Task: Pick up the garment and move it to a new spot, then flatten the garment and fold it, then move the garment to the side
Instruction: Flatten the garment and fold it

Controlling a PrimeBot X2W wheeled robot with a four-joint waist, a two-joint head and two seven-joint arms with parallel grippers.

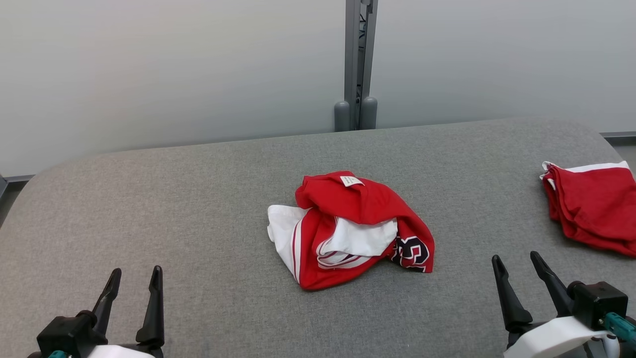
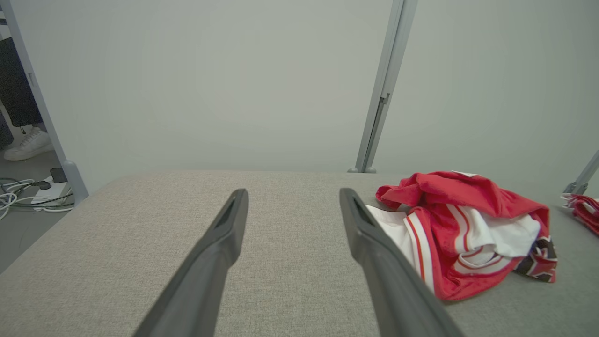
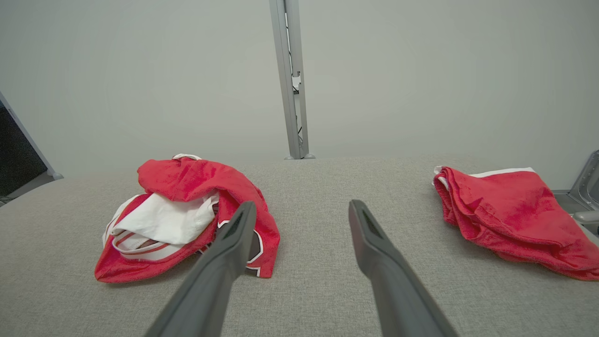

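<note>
A crumpled red and white garment with a dark printed patch lies bunched in the middle of the grey padded table. It also appears at the right of the left wrist view as the garment and at the left of the right wrist view as the garment. My left gripper hovers open near the table's front left, well apart from the cloth. My right gripper is open at the front right, with nothing between its fingers. The left gripper and right gripper show wide gaps in their own wrist views.
A second red cloth with white trim lies folded at the table's right edge, also seen as the red cloth. A grey post stands against the pale wall behind. Cables and a shoe are on the floor to the left.
</note>
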